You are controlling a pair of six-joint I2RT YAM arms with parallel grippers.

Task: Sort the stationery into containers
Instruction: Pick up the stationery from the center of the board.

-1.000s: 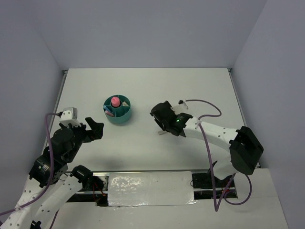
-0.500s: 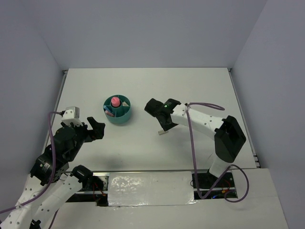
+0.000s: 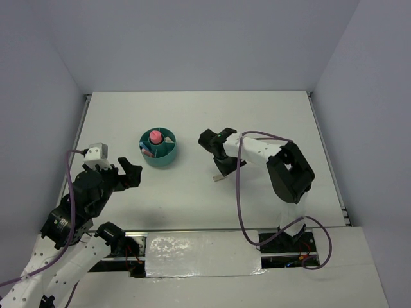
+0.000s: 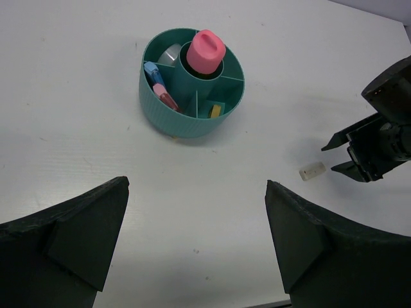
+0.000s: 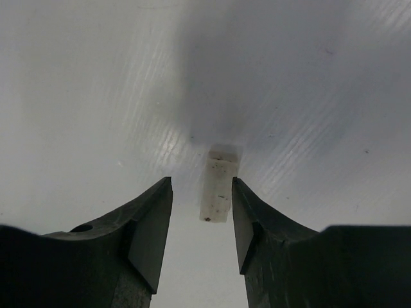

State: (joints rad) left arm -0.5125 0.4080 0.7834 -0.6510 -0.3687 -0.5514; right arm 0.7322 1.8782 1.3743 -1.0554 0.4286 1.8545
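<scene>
Over the last second the right arm has folded back, its elbow drawn in toward the middle of the table (image 3: 192, 115). The right gripper (image 5: 201, 186) has narrowed to roughly half-open, and the white block (image 5: 218, 189) lies flat in line between the jaws, not yet pinched. I judge the pick is about to close, with the teal organiser (image 3: 160, 160) at 10 o'clock from the block. The left arm stays back at 8 o'clock from the organiser, its left gripper (image 4: 196, 185) wide open and empty.
</scene>
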